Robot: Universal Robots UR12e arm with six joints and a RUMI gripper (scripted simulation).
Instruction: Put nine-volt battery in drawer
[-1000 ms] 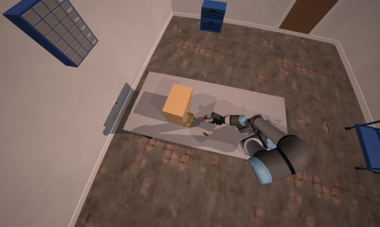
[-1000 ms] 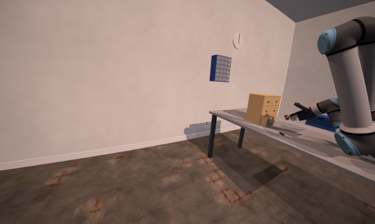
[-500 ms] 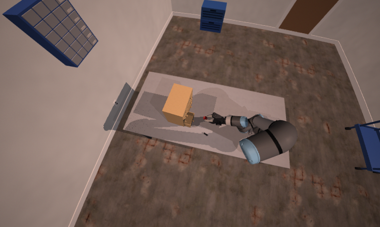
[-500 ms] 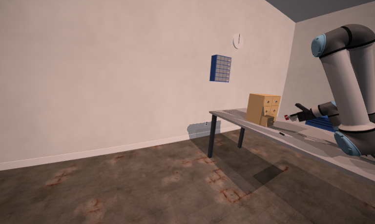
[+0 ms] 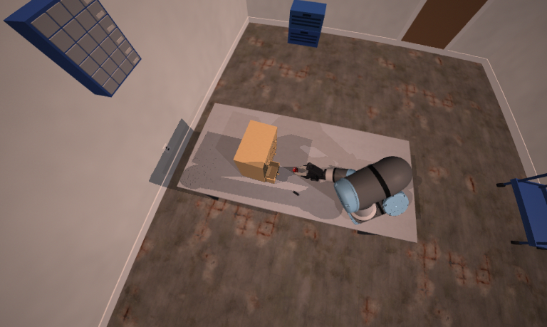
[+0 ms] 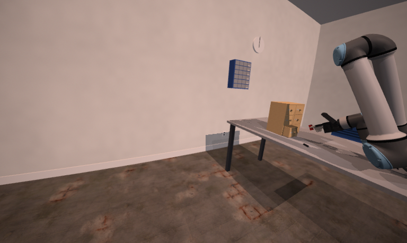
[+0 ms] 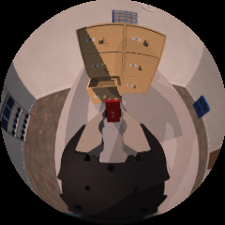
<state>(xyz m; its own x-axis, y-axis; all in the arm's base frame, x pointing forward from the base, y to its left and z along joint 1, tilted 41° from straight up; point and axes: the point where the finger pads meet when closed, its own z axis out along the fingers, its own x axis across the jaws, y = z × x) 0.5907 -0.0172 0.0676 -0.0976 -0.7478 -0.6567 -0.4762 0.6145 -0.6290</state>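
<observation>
The tan wooden chest [image 5: 256,149] stands upright on the table's left part, also in the exterior view [image 6: 285,116] and the wrist view [image 7: 123,58]. Its bottom drawer [image 7: 104,86] on the near side is pulled out and open; it also shows in the top view [image 5: 273,172]. My gripper [image 5: 301,170] is shut on the red nine-volt battery [image 7: 112,110] and holds it above the table, a short way in front of the open drawer. The battery also shows in the top and exterior views [image 5: 295,169] [image 6: 311,127]. I cannot read the drawer marks.
A small dark object [image 5: 295,193] lies on the table near its front edge, also in the exterior view [image 6: 306,144]. The arm's base [image 5: 372,204] stands at the table's right end. A blue cabinet [image 5: 307,22] stands by the far wall.
</observation>
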